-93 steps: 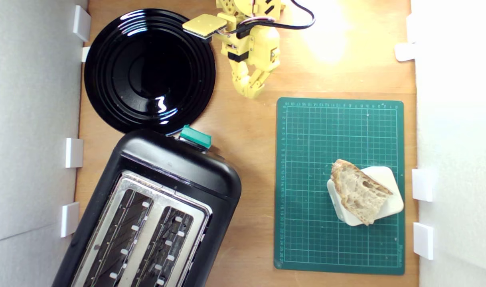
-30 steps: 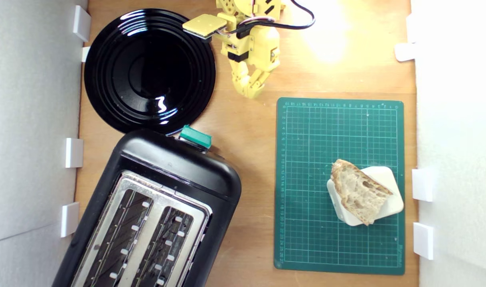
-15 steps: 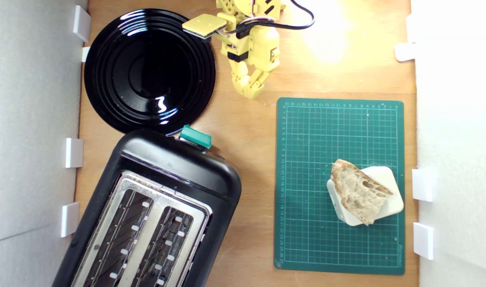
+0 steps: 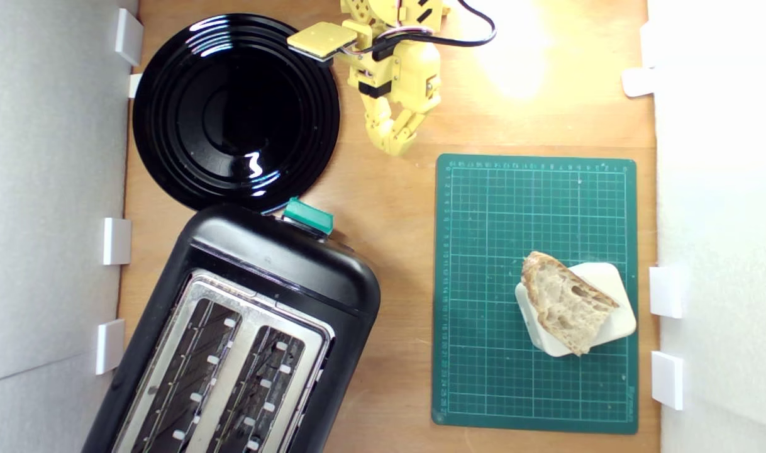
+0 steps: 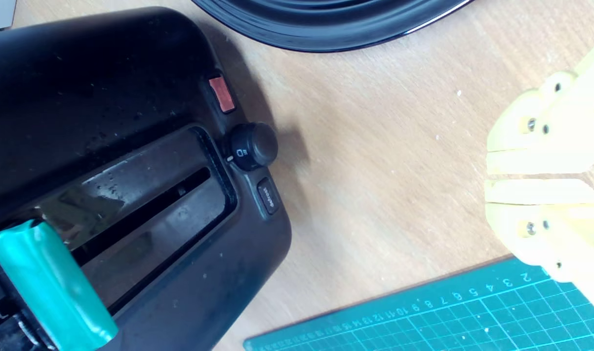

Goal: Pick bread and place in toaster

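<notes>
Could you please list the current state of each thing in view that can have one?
gripper: jaws shut, empty, over bare wood.
bread: lying flat on the white block, untouched.
toaster: both slots empty.
lever knob: position unclear.
black plate: empty.
cutting mat: flat, holding the block.

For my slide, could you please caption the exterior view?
Yellow gripper shut and idle beside the black plate; bread waits on a white block, toaster slots empty.
</notes>
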